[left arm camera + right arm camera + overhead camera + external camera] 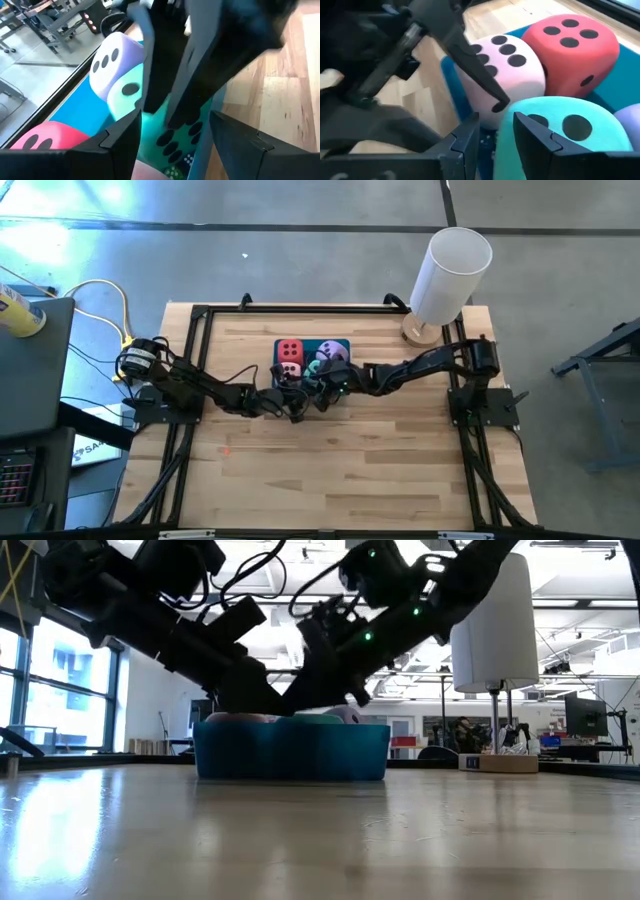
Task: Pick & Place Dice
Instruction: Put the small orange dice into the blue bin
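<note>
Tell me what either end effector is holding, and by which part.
Cannot be told. The left end effector and right end effector crowd the blue plastic bin at the soft teal die; no clear grip shows.

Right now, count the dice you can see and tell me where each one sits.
4, all in the blue bin: red die and pink die side by side, teal die next to the pink one, purple die against the teal. More may be hidden under the arms.

High view straight down over whole table (330, 480); low view level at tabletop, facing room; both wrist views very close, looking into blue bin (292, 750) — shared by all four.
</note>
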Robot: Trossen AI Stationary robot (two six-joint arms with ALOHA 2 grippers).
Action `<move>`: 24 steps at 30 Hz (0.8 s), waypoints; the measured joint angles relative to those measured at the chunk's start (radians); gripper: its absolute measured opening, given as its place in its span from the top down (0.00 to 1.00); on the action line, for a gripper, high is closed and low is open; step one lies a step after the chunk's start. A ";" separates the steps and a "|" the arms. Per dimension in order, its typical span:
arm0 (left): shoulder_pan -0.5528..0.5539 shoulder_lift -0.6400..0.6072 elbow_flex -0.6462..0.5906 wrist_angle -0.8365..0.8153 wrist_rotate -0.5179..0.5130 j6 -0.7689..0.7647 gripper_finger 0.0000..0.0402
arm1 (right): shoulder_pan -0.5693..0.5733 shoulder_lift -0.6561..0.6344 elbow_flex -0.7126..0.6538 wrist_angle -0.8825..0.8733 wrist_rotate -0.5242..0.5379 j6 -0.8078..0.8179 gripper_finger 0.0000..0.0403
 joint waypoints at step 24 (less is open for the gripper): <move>-0.451 -0.260 0.000 -0.393 -0.051 -0.134 0.47 | 0.187 -0.165 0.000 -0.132 0.205 -0.127 0.72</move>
